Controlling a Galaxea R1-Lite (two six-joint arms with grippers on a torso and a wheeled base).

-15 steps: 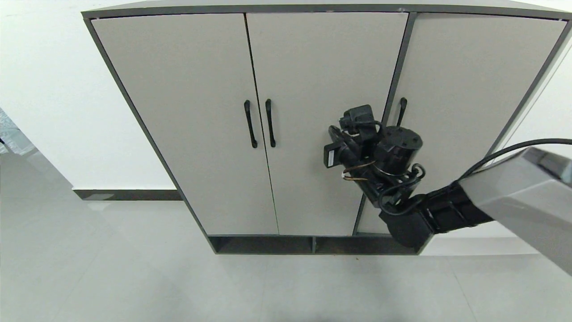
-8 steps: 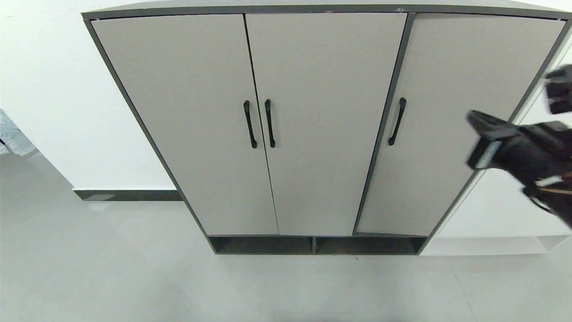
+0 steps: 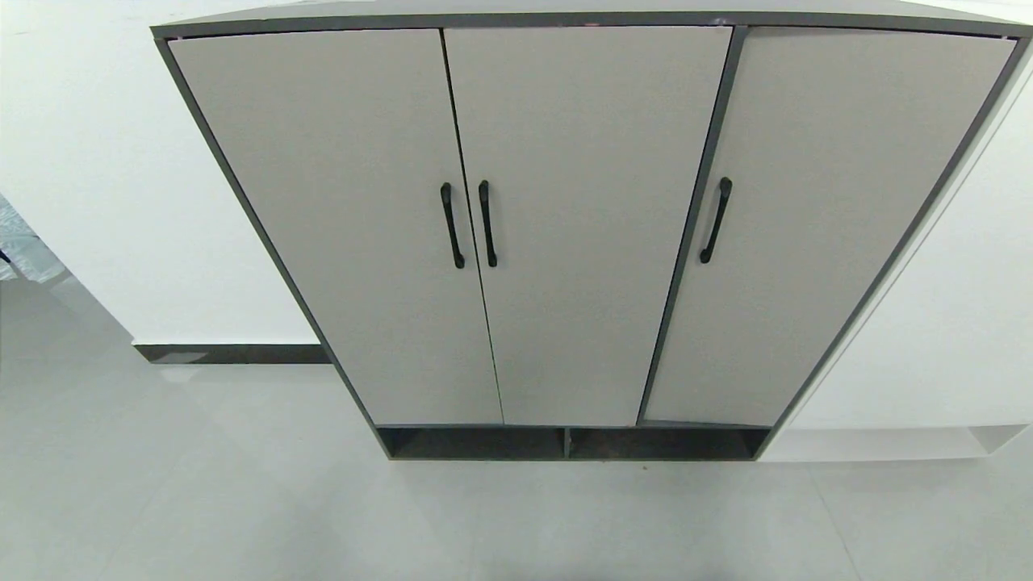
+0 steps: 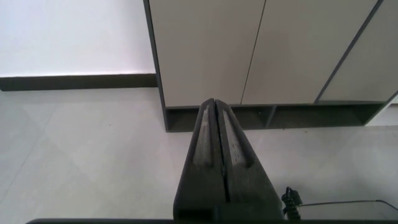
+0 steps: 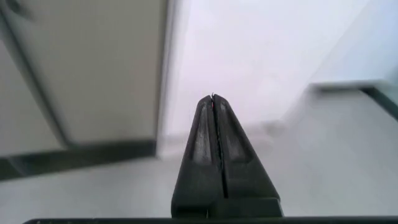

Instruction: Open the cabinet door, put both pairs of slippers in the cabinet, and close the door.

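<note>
The cabinet (image 3: 565, 242) stands closed, its right-door handle (image 3: 716, 219) upright. The left gripper (image 4: 214, 106), pinched together and empty, points at the cabinet's foot. The right gripper (image 5: 212, 99), likewise closed on nothing, points past the cabinet's right edge.

The left gripper (image 4: 214, 102) is matte black, a long wedge narrowing to a blunt tip; its two fingers (image 4: 235, 146) each carry a shallow lengthwise groove, scuffed grey, with a hairline seam between them; a thin black cable (image 4: 290, 198) curls just beside the claw's base; the right gripper (image 5: 213, 99) has the same black, grooved, tapering shape.
</note>
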